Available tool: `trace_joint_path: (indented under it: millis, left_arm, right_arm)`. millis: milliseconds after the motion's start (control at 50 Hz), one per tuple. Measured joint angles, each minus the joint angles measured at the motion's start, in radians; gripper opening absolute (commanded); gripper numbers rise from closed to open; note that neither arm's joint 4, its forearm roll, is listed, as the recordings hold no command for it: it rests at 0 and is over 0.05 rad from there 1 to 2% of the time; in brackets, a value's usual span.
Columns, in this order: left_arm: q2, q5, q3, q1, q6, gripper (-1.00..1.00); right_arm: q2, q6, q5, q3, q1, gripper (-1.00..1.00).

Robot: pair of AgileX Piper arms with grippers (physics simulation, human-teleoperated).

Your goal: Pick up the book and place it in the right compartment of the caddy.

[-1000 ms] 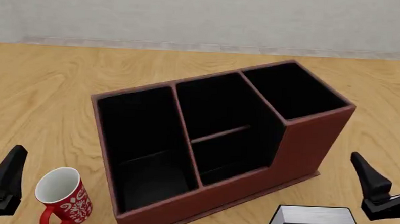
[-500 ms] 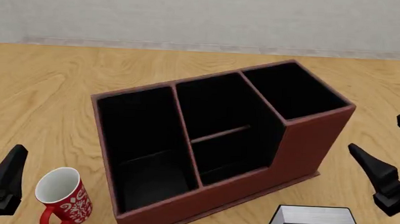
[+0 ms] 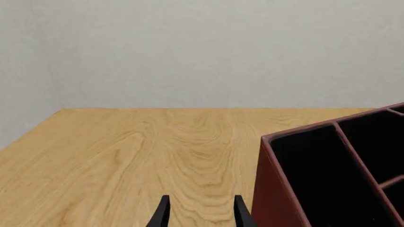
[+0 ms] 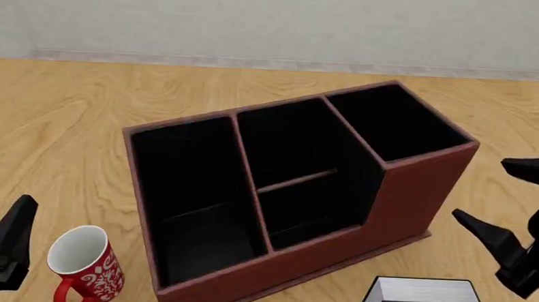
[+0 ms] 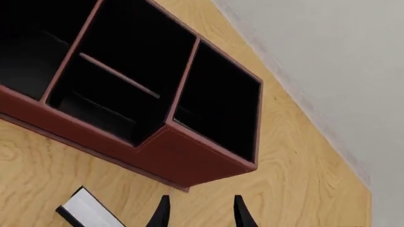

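Your thick black hardcover book is cropped at the frame's bottom edge.
Both pincers gape empty; your right gripper has tilted since earlier, while the left gripper hasn't moved.

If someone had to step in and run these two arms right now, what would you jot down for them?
Right gripper: jaws open, empty, in the air to the right of the caddy, above and beyond the book.
Left gripper: near the table's front left by the red-and-white mug, holding nothing; jaws open in its wrist view.
Book: lies on the table in front of the caddy's right end, untouched.
Right compartment: nothing in it.
Done: nothing yet.
Left: lower the right gripper onto the book, grasp it, lift it, and drop it into the right compartment.
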Motion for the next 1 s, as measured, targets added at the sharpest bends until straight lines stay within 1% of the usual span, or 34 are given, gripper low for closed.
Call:
trace_joint_path:
  millis: [280,660,1000]
  left_arm:
    - [0.0,0.002,-0.002,0.0,0.0,1.0]
    - [-0.003,0.004,-0.001,0.0,0.0,1.0]
    - [-0.003,0.003,0.0,0.0,0.0,1.0]
  right_arm:
    - [0.045,-0.041,0.094,-0.041,0.01,1.0]
    - [0.09,-0.059,0.159,-0.058,0.022,1.0]
    - [0.123,-0.057,0.222,-0.056,0.068,1.0]
